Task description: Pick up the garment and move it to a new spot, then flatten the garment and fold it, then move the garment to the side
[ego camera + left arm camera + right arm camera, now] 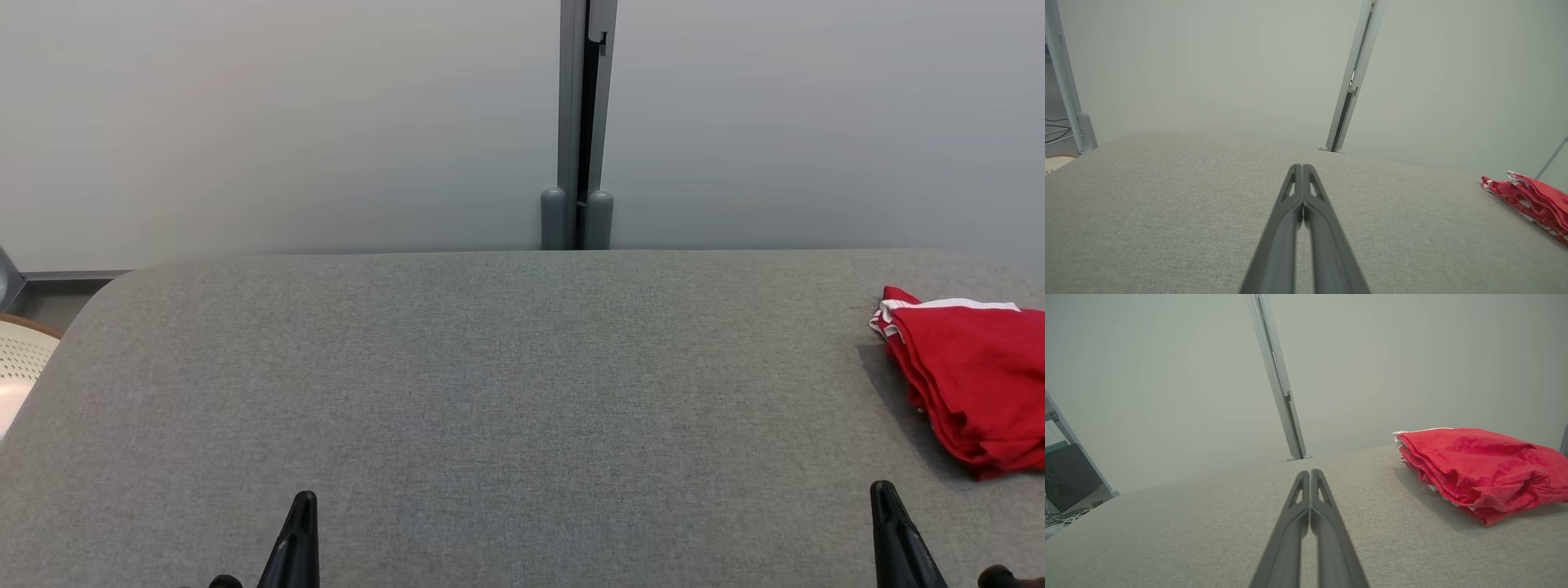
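The garment (pixel 971 380) is red with white trim and lies folded in a stack at the table's far right edge; the left wrist view catches it (pixel 1531 200) at its right side, and it looms larger (pixel 1478 471) in the right wrist view. My left gripper (pixel 304 500) rests shut at the lower left, its fingertips pressed together (pixel 1302 166) and empty. At the lower right my right gripper (pixel 883 490) is shut too, tips touching (pixel 1310 472), a short way in front of and left of the garment, apart from it.
A grey fabric-covered table (pixel 490 392) spreads across the view. Behind it stands a pale wall with a grey vertical post (pixel 581 122). A perforated white chair (pixel 20 359) sits past the table's left corner.
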